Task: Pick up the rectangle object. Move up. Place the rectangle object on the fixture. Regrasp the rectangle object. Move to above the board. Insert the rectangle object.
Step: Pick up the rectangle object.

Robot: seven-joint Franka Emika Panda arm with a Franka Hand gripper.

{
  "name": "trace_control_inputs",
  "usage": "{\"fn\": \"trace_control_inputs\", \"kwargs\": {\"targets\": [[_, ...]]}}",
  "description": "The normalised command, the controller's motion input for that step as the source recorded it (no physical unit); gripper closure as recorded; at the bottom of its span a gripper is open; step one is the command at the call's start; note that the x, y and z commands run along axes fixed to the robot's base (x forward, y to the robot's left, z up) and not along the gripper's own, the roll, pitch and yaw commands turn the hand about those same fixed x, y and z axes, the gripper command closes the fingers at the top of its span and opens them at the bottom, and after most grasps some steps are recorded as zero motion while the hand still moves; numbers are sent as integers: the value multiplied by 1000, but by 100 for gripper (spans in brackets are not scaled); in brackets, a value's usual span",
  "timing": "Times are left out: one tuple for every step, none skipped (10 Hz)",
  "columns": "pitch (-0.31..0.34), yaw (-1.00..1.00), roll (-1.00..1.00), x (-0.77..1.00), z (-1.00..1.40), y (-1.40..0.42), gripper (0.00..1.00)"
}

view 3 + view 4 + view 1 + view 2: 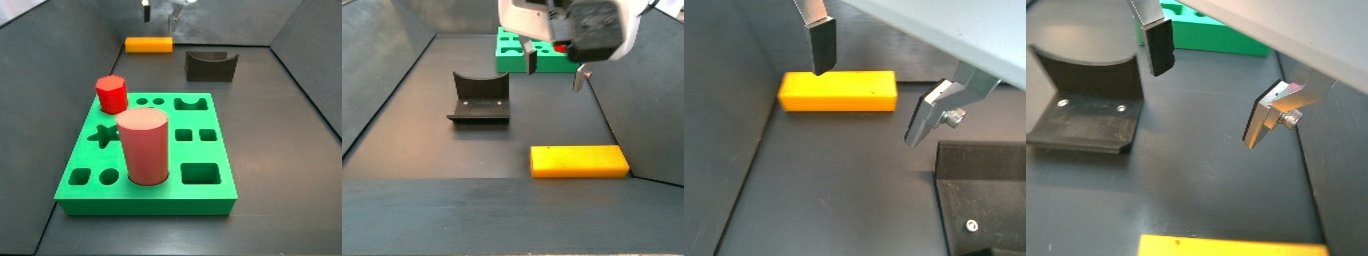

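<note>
Green board (pixel 147 205) takes up the near half of the floor in a side view, w/ a tall red cylinder (pixel 143 148) and a small red peg (pixel 111 95) standing on it. Both are collision risks later when the arm comes over to insert.

Dark fixture (pixel 477 98) sits mid-floor, apart from the board and from the block. Its notch is empty, so there's room to set a piece in.

Orange block (pixel 579 160) lies flat on the floor, close to a side wall and not held.

Gripper (pixel 556 70) hangs above the floor w/ fingers (pixel 823 45) spread apart and nothing between them. In a wrist view one finger looks to line up w/ the block's top face, not past its edge. Judging from that, a straight descent could jam a pad onto the block or tip it. Wall side leaves little clearance; the open floor toward the fixture is the safe approach.
</note>
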Motion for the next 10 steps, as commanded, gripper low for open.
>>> {"fn": "trace_control_inputs", "kwargs": {"targets": [[0, 0, 0, 0, 0, 43, 0], [73, -437, -109, 31, -271, 466, 0], [90, -669, -1, 0, -463, 366, 0], [159, -729, 0, 0, -597, 337, 0], [170, -777, 0, 0, -631, 294, 0], [179, -831, 0, 0, -651, 249, 0], [187, -809, 0, 0, -666, 271, 0], [0, -17, -21, -369, -89, 760, 0], [100, -20, 0, -189, -257, 926, 0], [189, -371, 0, -60, -366, 646, 0]]}}
